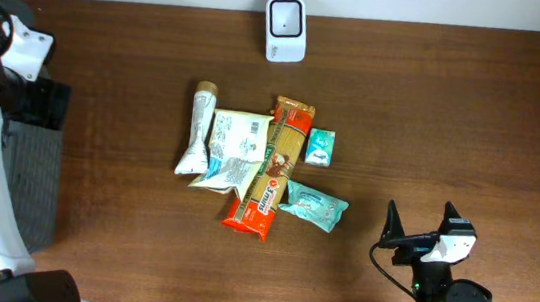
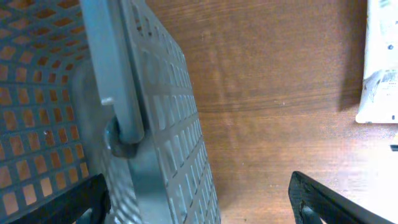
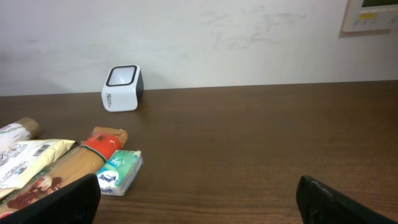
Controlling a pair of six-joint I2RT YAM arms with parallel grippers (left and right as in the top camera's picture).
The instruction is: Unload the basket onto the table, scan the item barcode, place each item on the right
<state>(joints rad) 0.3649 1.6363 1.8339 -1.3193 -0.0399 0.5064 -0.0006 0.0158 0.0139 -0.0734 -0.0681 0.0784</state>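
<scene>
At table centre, the pile of packaged groceries lies untouched; white box-shaped barcode scanner at 12 o'clock. Right gripper at 4 o'clock and left gripper by the grey mesh basket at 9 o'clock: fingers spread wide, empty. No item picked or scanned yet.

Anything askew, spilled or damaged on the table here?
Nothing visibly spilled or damaged. The items just lie in a loose heap mid-table: spaghetti pack slanting between the white pouch and teal packet, tube alongside, edges overlapping. The scanner stands upright at the back edge, clear of the pile.
</scene>
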